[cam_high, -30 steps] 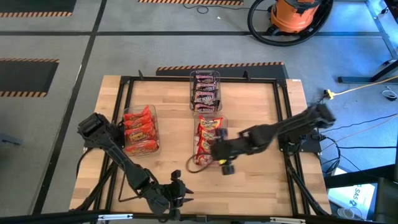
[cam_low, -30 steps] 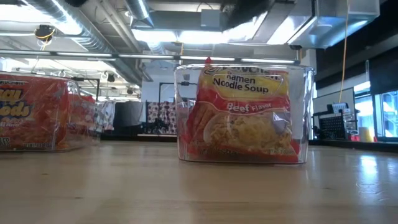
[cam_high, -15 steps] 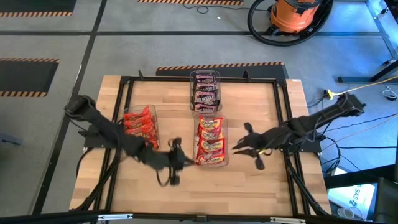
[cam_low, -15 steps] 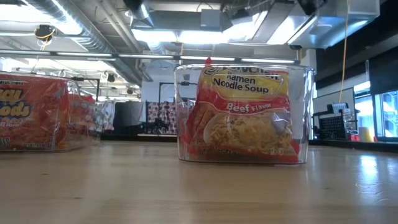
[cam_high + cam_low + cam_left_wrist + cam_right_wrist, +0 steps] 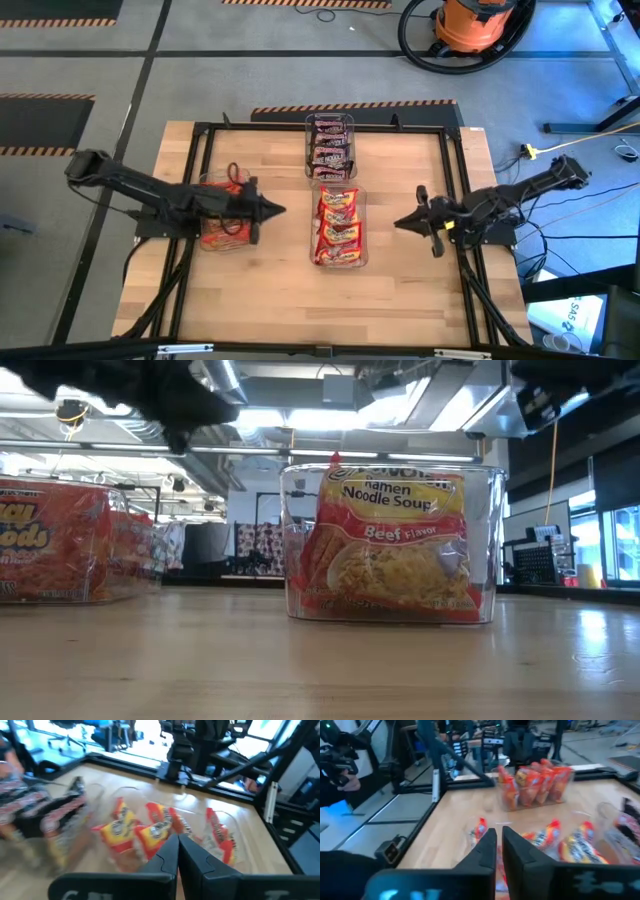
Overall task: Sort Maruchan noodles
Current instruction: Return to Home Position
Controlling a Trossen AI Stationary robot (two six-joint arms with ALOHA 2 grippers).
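Observation:
Three clear bins stand on the wooden table. The left bin (image 5: pixel 225 212) holds orange-red Maruchan noodles, the far bin (image 5: pixel 330 145) dark ones, and the middle bin (image 5: pixel 338 226) red-and-yellow ones (image 5: pixel 390 540). My left gripper (image 5: pixel 280 210) hovers shut and empty between the left and middle bins, with its arm stretched over the left bin. My right gripper (image 5: pixel 398 222) hovers shut and empty to the right of the middle bin. Both point at the middle bin. The wrist views show the fingers of the left gripper (image 5: pixel 177 845) and the right gripper (image 5: pixel 499 840) closed together.
A black metal frame (image 5: pixel 452 150) runs round the tabletop. Bare wood lies along the near edge (image 5: pixel 300 300) and at the far right (image 5: pixel 410 160). An orange vacuum (image 5: pixel 475 25) stands on the floor beyond the table.
My left gripper has swung from the table's near edge toward the far edge and now sits beside the left bin. My right gripper has drawn back from over the middle bin toward the right edge. Both have shut. The packets have stayed in their bins.

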